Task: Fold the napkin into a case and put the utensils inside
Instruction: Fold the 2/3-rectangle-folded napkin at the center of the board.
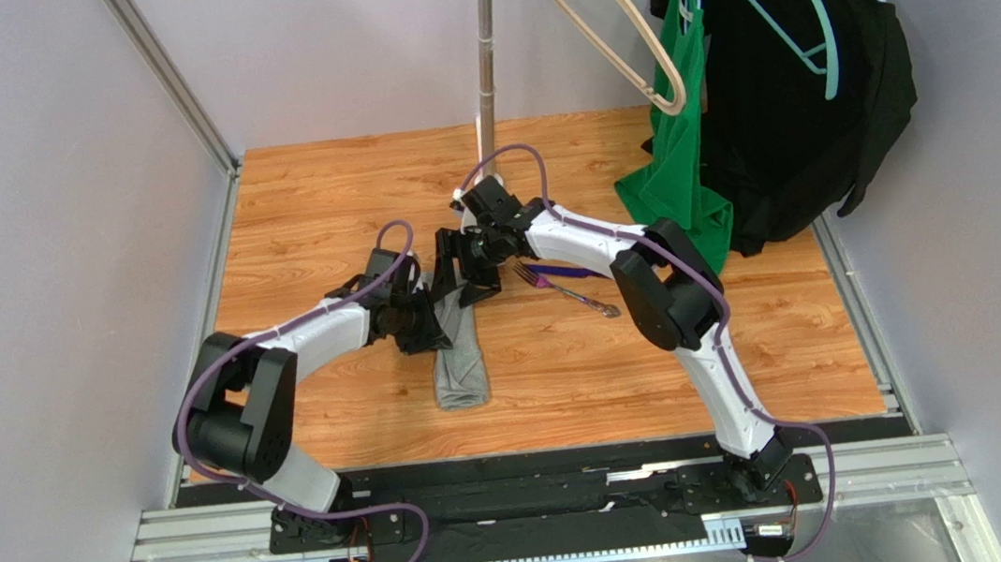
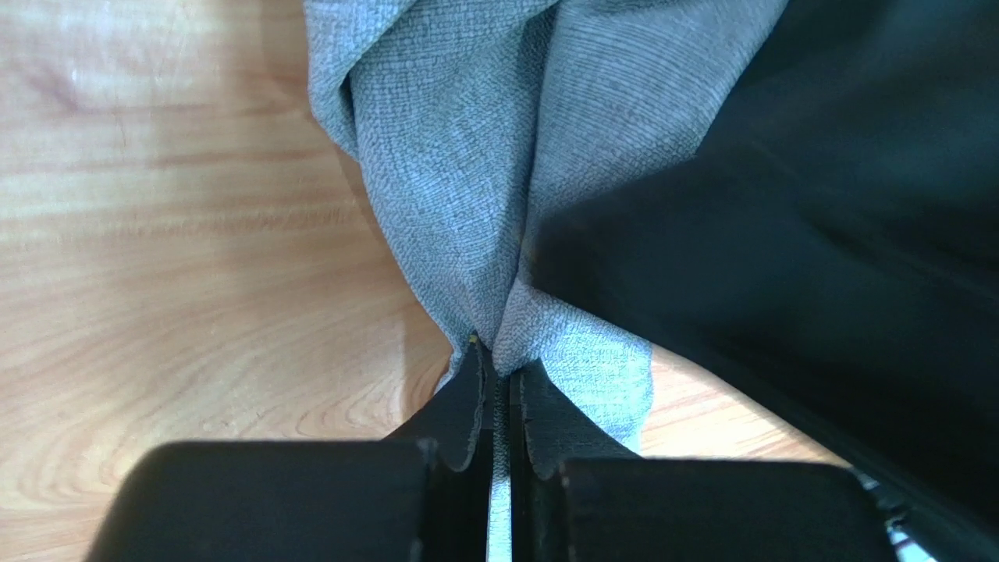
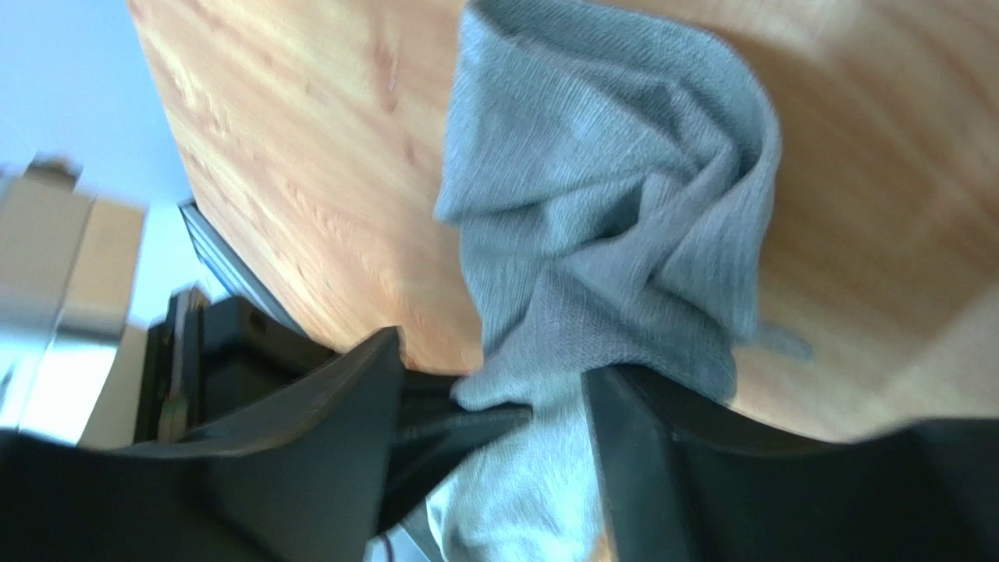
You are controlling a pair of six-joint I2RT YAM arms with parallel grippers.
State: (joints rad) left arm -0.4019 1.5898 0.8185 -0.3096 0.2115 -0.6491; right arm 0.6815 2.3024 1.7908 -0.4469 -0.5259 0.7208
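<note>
Left jaws pinched on the grey napkin (image 2: 469, 176), right jaws parted with its cloth between, utensils (image 1: 576, 297) lying nearby.

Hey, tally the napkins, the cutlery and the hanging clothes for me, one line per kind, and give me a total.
Napkin: 1
Utensils: 2, fork and purple piece
Garments: 2, green and black
Total: 5

open table (image 1: 300, 205) at far-left corner, pole (image 1: 485, 57) mid far edge, hanging garments (image 1: 784, 107) blocking far-right corner, utensils (image 1: 567, 292) right of centre
</note>
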